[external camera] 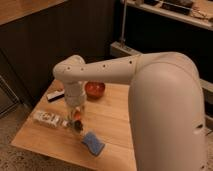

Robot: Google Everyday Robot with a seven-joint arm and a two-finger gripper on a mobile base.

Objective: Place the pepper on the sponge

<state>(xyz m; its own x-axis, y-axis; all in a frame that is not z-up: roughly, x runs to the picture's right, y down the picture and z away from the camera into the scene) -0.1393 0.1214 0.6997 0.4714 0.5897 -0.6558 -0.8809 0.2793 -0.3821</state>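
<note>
A light wooden table [117,117] is set on a speckled floor [12,160] before a dark wall [60,35], and a metal shelf [165,12] is seen at the upper right. A round orange-red bowl [94,89] is placed near the table's far edge, with a flat black-and-white object [55,95] laid to its left. A white printed packet [47,118] is laid flat just left of the gripper [76,119], which is held well above the tabletop.
</note>
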